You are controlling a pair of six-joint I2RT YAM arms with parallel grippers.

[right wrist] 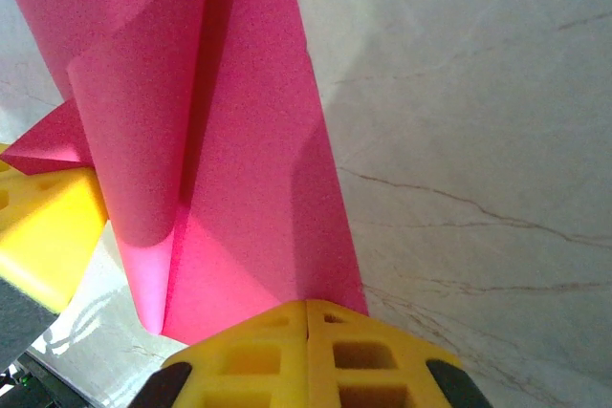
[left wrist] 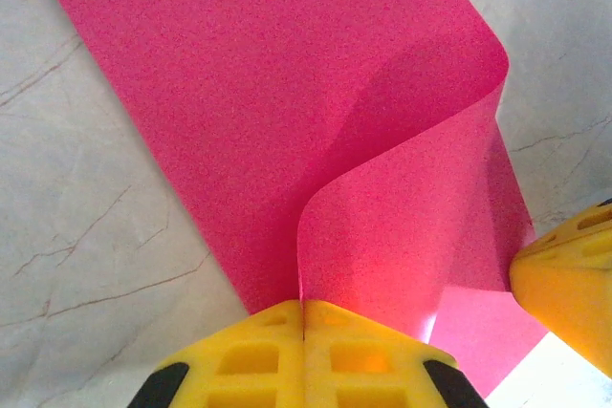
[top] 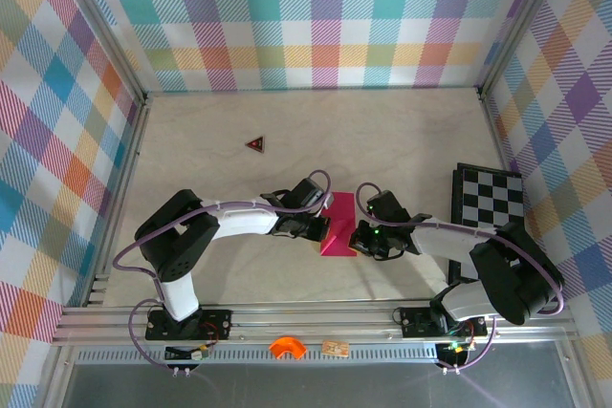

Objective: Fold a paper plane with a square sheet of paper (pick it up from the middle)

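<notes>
Top external view: a pale, faintly veined table (top: 210,179) sits inside plaid walls (top: 316,16), with a metal rail (top: 316,314) along its near edge. A dark red triangle (top: 254,143) lies left of centre toward the far edge, and a checkerboard (top: 486,196) lies at the right edge, its near corner covered by the right arm. The square sheet of paper (top: 338,228) is near the middle of the near edge, bowed up between both claws. The left gripper (left wrist: 304,308) has its yellow tips pressed together on the sheet's curled part; the right gripper (right wrist: 306,305) pinches another edge. From above, the wrists hide the fingertips and part of the sheet. The wrist views cut off the sheet's far edges. An orange piece (top: 287,347) by the rail is too small to identify.
</notes>
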